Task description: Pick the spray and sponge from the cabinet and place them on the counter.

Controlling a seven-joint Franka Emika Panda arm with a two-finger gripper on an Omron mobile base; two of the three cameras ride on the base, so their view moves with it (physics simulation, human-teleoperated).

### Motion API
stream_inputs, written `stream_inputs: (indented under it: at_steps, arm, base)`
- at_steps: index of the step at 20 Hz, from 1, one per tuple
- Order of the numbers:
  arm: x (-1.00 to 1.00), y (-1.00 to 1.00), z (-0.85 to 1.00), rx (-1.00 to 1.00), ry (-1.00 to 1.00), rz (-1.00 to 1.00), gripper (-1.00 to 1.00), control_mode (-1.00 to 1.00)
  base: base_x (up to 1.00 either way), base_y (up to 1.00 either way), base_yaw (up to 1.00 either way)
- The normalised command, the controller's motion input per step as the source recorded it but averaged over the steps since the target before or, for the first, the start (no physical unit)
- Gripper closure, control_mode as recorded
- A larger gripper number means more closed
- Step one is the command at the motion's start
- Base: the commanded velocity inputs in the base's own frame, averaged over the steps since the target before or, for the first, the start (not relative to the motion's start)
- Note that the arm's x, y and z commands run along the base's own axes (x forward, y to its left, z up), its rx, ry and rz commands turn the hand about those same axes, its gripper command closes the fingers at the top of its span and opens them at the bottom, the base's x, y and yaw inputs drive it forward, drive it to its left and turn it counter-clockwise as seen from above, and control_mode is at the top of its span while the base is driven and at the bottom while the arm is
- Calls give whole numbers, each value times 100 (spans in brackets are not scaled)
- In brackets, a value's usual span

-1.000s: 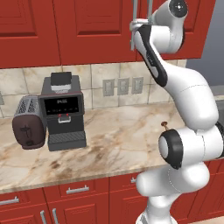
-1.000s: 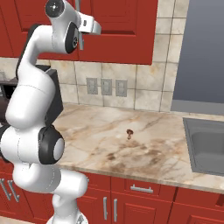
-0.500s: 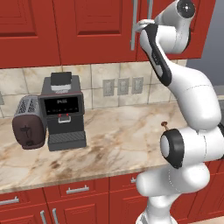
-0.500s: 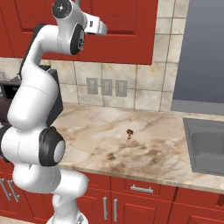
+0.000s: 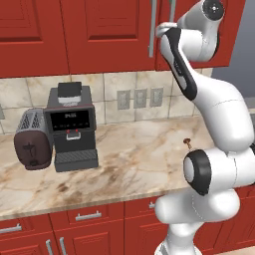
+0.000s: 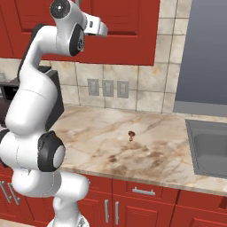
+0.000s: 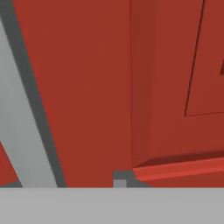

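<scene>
The cabinet point(image 5: 109, 35) hung only slightly ajar above the counter point(image 5: 134, 154), so the spray and sponge presumably sat hidden behind its doors. In the hand view a silver bar handle point(image 7: 24, 113) ran close beside the door panel. The step in hand looked like opening the door — best done by centring the handle between the fingers and pulling straight outward. The arm reached high, elbow bent, its gripper point(image 6: 103, 31) at the door; whether its jaws gripped anything could not be told.

No legible text, labels or numbers anywhere.
</scene>
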Motion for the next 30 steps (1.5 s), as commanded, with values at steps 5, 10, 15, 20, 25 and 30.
stream_inputs:
  at_steps: [5, 10, 15, 20, 25, 30]
  arm:
    - [-54, -62, 0, 4, 0, 0, 100, -100]
    - [-49, -61, 0, 4, -1, 0, 100, -100]
    - [-28, -54, 0, 1, -2, 0, 100, -100]
    - [-35, -56, 0, 0, -2, 0, 100, -100]
    - [-40, -59, 0, 0, -2, 0, 100, -100]
    - [-46, -55, 0, 1, -1, 0, 100, -100]
  base:
    - [0, 0, 0]
    - [0, 0, 0]
    - [0, 0, 0]
    - [0, 0, 0]
    - [0, 0, 0]
    - [0, 0, 0]
